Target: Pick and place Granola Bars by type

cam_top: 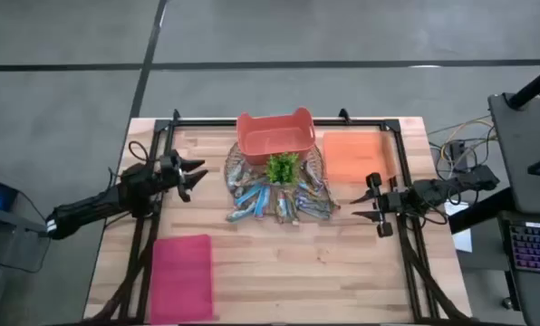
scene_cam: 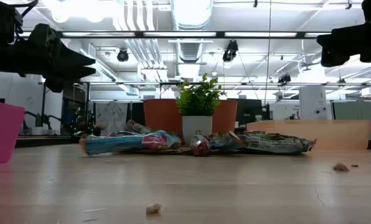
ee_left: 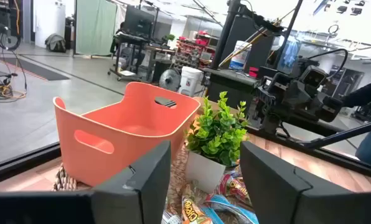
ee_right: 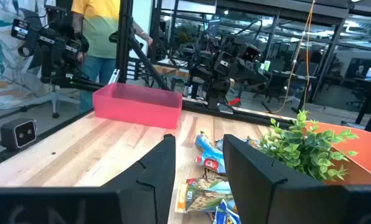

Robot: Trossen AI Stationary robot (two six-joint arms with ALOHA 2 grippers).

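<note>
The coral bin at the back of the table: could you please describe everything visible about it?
The coral bin looks like smooth matte plastic, rectangular with rounded corners, a wavy rim and cut-out handle slots. It stands upright and seems empty, at the table's far middle edge. The small plant stands just in front, and a woven mat shows at its base. Neither hand touches it.

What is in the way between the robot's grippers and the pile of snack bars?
Nothing visible. Only bare wooden table lies between the open left gripper, the open right gripper and the pile of shiny wrapped granola bars. The small green potted plant stands at the pile's far edge.
</note>
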